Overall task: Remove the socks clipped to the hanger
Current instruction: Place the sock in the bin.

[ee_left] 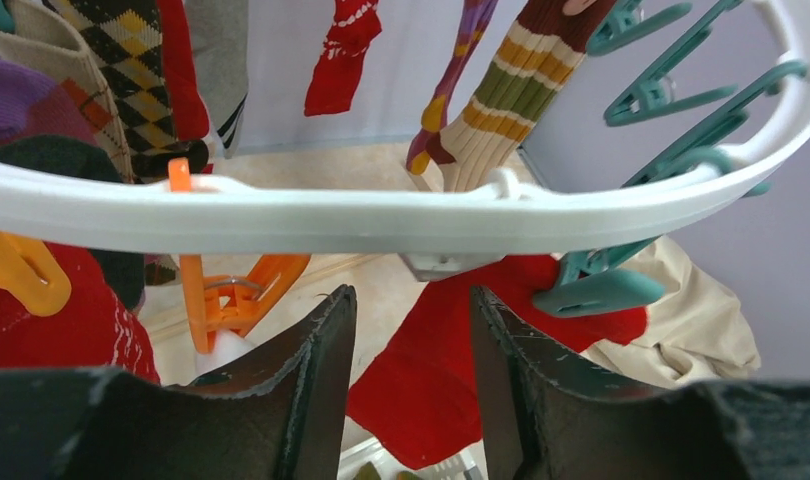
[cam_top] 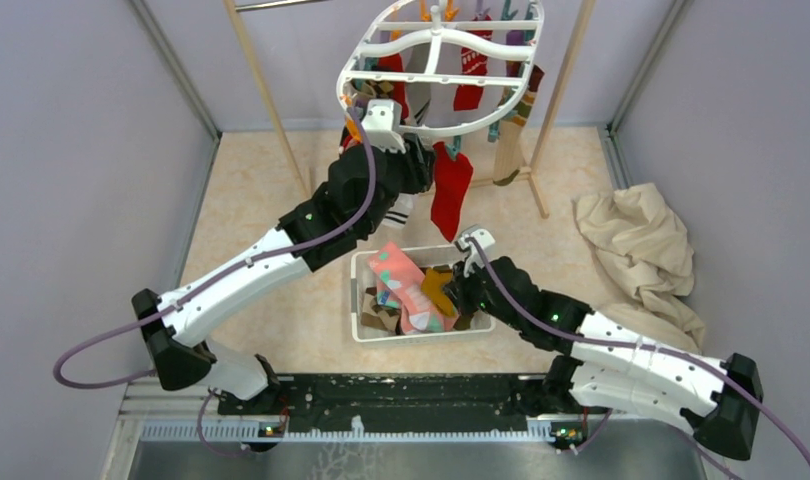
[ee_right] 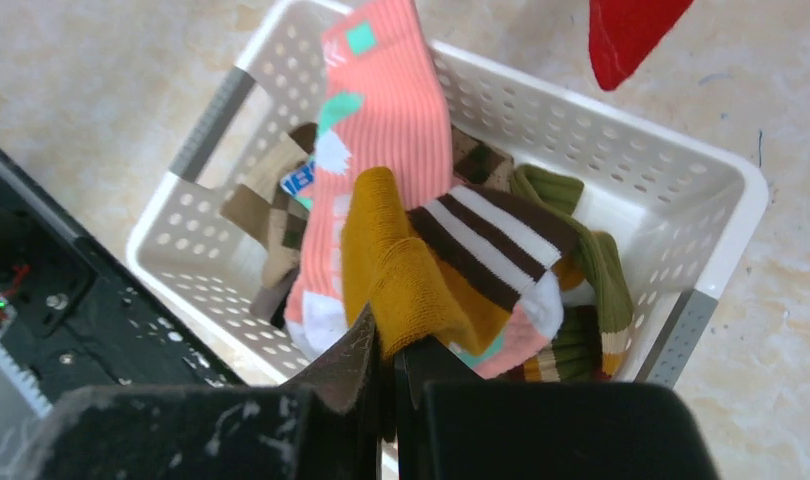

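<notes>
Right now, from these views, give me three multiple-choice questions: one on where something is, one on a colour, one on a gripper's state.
1. Where is the pink sock? A on the floor; B in the white basket; C over the left arm.
2. What colour is the clip on the red sock in front of the left gripper? A teal; B orange; C purple.
3. How is the left gripper? A shut on a sock; B shut on a rail; C open, holding nothing.
Answers: 1 B, it lies on the heap inside the basket. 2 A, a teal clip pinches the sock's top edge. 3 C, its jaws stand apart with nothing between them.
</notes>
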Motion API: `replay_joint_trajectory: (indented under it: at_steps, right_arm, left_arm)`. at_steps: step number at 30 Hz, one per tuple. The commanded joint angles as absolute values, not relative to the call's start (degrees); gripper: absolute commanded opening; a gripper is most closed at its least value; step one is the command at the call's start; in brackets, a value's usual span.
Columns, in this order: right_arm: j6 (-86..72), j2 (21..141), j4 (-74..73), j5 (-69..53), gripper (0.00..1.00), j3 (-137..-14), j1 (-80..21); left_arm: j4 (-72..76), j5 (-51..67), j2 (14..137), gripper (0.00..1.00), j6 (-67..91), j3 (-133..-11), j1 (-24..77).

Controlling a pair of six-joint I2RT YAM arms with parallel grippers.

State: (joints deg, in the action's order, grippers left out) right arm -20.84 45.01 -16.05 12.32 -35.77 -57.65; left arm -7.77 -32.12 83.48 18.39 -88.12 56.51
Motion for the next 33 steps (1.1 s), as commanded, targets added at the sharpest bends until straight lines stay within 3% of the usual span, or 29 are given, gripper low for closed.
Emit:
replay_joint_trajectory:
  at_steps: [1,12,17,18,20,27,33]
  right_arm:
    - [-23.5,50.5,-14.5,15.9,0.0,-35.0,-58.3]
    - [-27.3,68.2,-7.2,16.4,0.0,-34.5,-58.1]
    - [-29.3,72.7,-4.5,15.5,0.11,-32.9,-57.9]
    - [-29.6,73.2,-4.3,15.3,0.15,-32.7,-57.8]
    - [-29.8,74.4,-4.3,15.1,0.2,-32.6,-57.7]
    - [-30.0,73.7,-8.1,15.1,0.28,-34.3,-57.7]
    - [-28.7,67.9,-14.8,16.4,0.42,-38.2,-57.8]
  left_arm:
    - [-8.9,-31.8,81.2,0.54,18.6,-86.0,56.8]
    - [-12.2,-30.1,76.2,0.63,19.4,-81.7,56.7]
    - [-15.8,-27.9,72.8,0.68,21.0,-79.9,56.9]
    - [-16.3,-27.4,72.1,0.83,21.3,-79.4,56.9]
    - [-17.4,-26.5,70.8,0.95,21.8,-78.7,56.9]
    - [-18.5,-26.1,64.2,0.99,21.9,-73.5,56.9]
    - [-17.3,-23.4,59.5,0.99,20.6,-69.9,56.9]
